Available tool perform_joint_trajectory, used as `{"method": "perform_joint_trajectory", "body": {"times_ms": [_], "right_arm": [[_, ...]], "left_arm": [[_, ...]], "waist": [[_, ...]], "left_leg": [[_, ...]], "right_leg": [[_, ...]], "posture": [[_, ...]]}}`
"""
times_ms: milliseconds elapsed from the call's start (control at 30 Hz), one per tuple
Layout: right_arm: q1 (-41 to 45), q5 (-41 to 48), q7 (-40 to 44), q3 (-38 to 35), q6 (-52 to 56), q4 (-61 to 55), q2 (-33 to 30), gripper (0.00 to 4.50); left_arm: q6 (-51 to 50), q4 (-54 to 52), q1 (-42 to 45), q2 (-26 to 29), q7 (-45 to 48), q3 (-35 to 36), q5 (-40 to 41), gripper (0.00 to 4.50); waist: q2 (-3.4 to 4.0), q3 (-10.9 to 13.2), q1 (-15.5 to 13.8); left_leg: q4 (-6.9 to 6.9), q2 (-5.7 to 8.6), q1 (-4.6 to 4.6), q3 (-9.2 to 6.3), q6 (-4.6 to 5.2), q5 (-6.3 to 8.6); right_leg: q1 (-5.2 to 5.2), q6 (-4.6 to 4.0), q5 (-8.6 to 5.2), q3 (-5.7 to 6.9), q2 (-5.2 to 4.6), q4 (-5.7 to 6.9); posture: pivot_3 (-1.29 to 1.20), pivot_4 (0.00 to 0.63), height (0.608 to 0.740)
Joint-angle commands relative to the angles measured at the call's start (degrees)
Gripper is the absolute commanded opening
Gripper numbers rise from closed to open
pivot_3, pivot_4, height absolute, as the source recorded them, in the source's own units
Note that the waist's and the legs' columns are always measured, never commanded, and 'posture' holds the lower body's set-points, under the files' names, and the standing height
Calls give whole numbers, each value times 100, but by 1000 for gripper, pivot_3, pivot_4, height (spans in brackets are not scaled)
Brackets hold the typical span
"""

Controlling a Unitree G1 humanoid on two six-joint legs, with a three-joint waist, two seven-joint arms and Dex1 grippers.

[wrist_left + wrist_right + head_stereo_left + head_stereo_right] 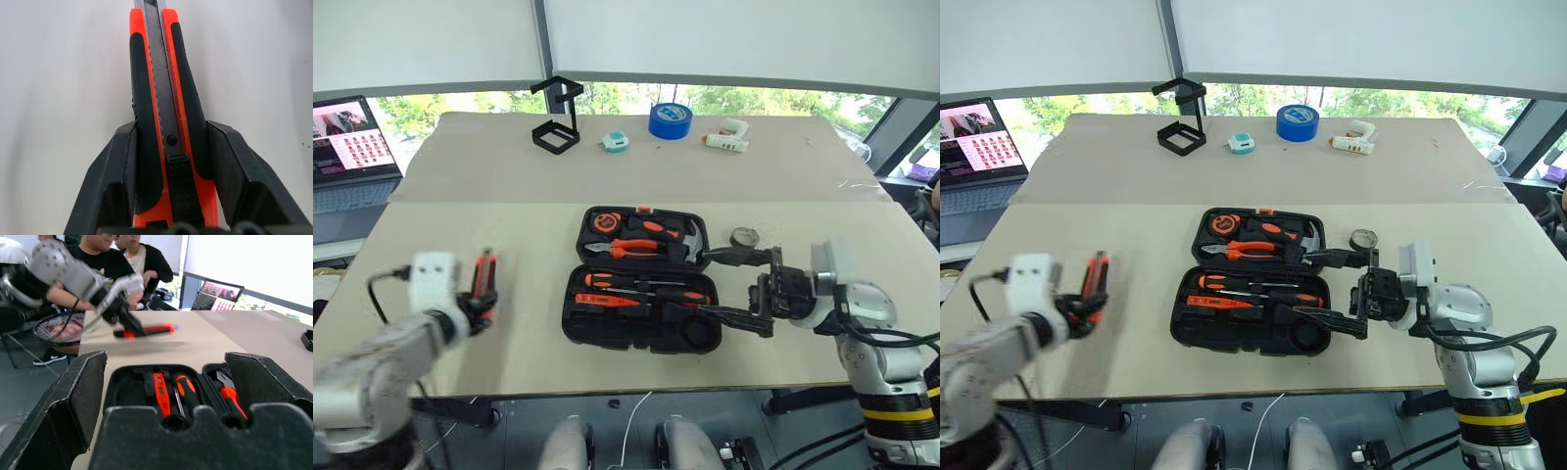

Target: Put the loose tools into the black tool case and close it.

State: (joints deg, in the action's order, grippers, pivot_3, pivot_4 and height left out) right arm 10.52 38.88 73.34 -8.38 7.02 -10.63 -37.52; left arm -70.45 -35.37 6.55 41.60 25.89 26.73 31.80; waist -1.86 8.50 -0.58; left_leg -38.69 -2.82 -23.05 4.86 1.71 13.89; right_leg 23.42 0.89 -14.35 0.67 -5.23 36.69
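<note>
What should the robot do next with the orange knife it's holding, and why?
Probably carry it right, over the open black plastic tool case. The left hand grips the orange-and-black utility knife well left of the case, above the table, so it needs bringing over.

left arm point(372, 367): pale grey rounded shell segments, white boxy wrist block point(433, 278), thin black cable looping off its outer side. left gripper point(171, 186): two matte black wedge-shaped fingers point(110, 188), faceted sides. right arm point(1474, 367): silver-grey rounded casings, white wrist block, black cables along the forearm, yellow-and-black band low down. right gripper point(741, 289): black body, two long slim black fingers.
</note>
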Motion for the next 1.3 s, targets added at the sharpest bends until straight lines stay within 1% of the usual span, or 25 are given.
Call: {"method": "perform_joint_trajectory", "body": {"times_ms": [33, 67, 100, 133, 167, 200, 233, 300, 333, 400, 433, 533, 633, 800, 933, 1167, 1300], "right_arm": [[-181, -26, 199, -391, -226, -53, -240, 4500], [-246, -35, 236, -451, -239, -45, -296, 4500], [-398, -73, 323, -542, -278, -52, -407, 4500], [-504, -96, 381, -597, -308, -61, -483, 4500], [-601, -102, 412, -645, -316, -82, -545, 4500], [-740, -101, 427, -707, -292, -133, -616, 4500], [-823, -95, 429, -745, -270, -169, -654, 4500], [-1190, -311, 717, -709, -394, -275, -887, 4500], [-1339, -315, 728, -714, -372, -369, -919, 4500], [-1635, -179, 552, -756, -204, -745, -892, 4500], [-1767, -95, 417, -805, -99, -917, -870, 4500], [-2074, -52, 234, -929, 19, -1184, -876, 4500], [-2343, -128, 77, -1078, 18, -1292, -874, 4500], [-2604, -167, 16, -1206, -26, -1358, -904, 4500], [-2698, -197, -102, -1273, -73, -1399, -847, 4500], [-2648, -237, -211, -1185, -75, -1390, -836, 4500], [-2572, -231, -253, -1152, -22, -1378, -857, 4500]], "left_arm": [[2011, 145, 84, 757, 2345, -923, 118, 1659], [2301, 241, 179, 895, 2725, -1150, 112, 1659], [2746, 290, 432, 1104, 3365, -1693, -1, 1659], [3079, 331, 603, 1239, 3809, -2072, -96, 1659], [3312, 384, 767, 1321, 4146, -2404, -183, 1659], [3510, 490, 1075, 1315, 4356, -2912, -419, 1659], [3633, 589, 1277, 1292, 4450, -3225, -580, 1659], [3613, 901, 1837, 1167, 4449, -4133, -1202, 1659], [3892, 1122, 2075, 989, 4420, -4510, -1569, 1659], [3779, 1405, 2540, 513, 4302, -5078, -1842, 1659], [3674, 1484, 2703, 394, 4318, -5276, -1949, 1659], [3687, 1649, 2952, 265, 4443, -5580, -2202, 1659], [3752, 1761, 3125, 94, 4523, -5754, -2277, 1659], [3899, 2006, 3340, 42, 4609, -6146, -2785, 1659], [3860, 1960, 3371, 147, 4879, -6121, -2740, 1659], [3921, 2068, 3326, 199, 4970, -6286, -3051, 1659], [3838, 2166, 3321, -153, 4770, -6191, -3033, 1659]], "waist": [[8, 3, -48], [9, 4, -70], [12, 3, -76], [12, 4, -87], [9, 6, -85], [10, 6, -80], [12, 6, -83], [13, 7, -84], [16, 6, -83], [17, 7, -91], [17, 7, -98], [13, 10, -18], [14, 10, -24], [13, 11, -28], [13, 11, -36], [14, 10, -25], [17, 8, -29]], "left_leg": [[-1, 4, -4, 6, 0, 0], [-2, 9, -8, 11, 4, 3], [-2, 14, -15, 16, 8, 6], [-2, 13, -18, 21, 13, 8], [-1, 11, -23, 23, 18, 10], [-5, 10, -35, 19, 20, 11], [-5, 9, -35, 25, 28, 15], [-6, 11, -30, 27, 37, 20], [-6, 19, -33, 27, 38, 21], [-5, 18, -31, 26, 40, 21], [-7, 18, -33, 27, 40, 21], [-16, 9, -45, 18, 40, 21], [-16, 9, -42, 4, 40, 21], [-22, 10, -40, 4, 39, 21], [-23, 11, -34, 2, 40, 21], [-22, 11, -31, 2, 40, 21], [-22, 11, -26, 2, 40, 21]], "right_leg": [[2, -23, -13, 1, -11, -1], [1, -25, -14, -1, -23, -8], [3, -24, -14, -3, -31, -21], [-1, -16, -8, -6, -33, -42], [-5, -10, 0, -7, -31, -57], [-2, -10, 3, 0, -27, -68], [-2, -6, 6, -7, -25, -72], [-11, 22, 21, -10, -16, -73], [-15, 49, 35, -12, -5, -78], [-16, 61, 33, -11, 8, -78], [-16, 65, 31, -9, 15, -75], [-7, 69, 30, -15, 29, -68], [-8, 71, 29, -14, 31, -64], [-14, 74, 28, -14, 31, -64], [-20, 75, 28, -15, 30, -63], [-20, 76, 27, -15, 30, -62], [-26, 77, 26, -16, 30, -62]], "posture": [[0, 150, 740], [0, 150, 740], [0, 150, 740], [0, 150, 740], [0, 150, 740], [0, 150, 740], [0, 150, 740], [0, 150, 740], [0, 150, 740], [0, 150, 740], [0, 150, 740], [0, 150, 740], [0, 150, 740], [0, 150, 740], [0, 150, 740], [0, 150, 740], [0, 150, 740]]}}
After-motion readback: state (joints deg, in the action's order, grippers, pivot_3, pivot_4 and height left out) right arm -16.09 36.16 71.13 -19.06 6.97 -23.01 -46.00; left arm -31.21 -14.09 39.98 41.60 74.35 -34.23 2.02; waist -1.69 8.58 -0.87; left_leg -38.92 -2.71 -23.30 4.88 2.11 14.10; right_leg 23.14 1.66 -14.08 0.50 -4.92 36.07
